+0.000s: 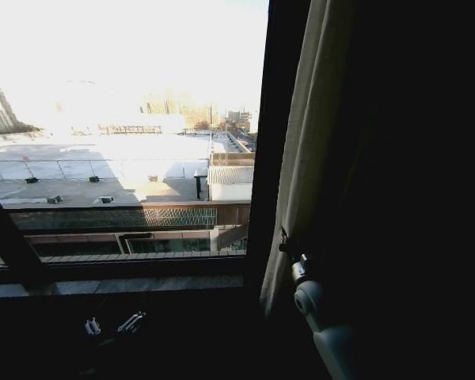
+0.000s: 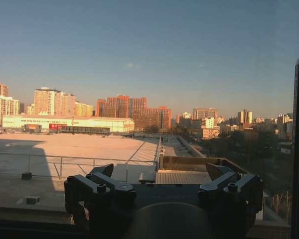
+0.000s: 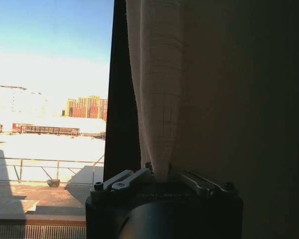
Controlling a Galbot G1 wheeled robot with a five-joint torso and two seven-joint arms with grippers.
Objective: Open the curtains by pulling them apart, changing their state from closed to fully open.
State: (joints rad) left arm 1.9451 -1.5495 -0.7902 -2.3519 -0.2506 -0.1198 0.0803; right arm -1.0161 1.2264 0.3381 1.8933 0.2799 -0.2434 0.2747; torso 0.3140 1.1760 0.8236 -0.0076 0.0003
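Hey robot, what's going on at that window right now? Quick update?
Right gripper shut on the curtain, bunched at the window's right side. Left gripper open, low, facing bare glass. Nothing in the way.

Curtain bunched at right, window open to view at left.
Right gripper [image 3: 161, 175] at curtain [image 1: 301, 150] edge, beside frame bar [image 1: 273, 134]; left gripper [image 2: 159, 180] low, before glass.

A dark window sill [image 1: 119, 285] is running along the foot of the glass, lying in shadow. A dark upright window frame bar [image 1: 273, 142] is rising from its right end, with the cream curtain [image 1: 301, 158] hanging just beside it.
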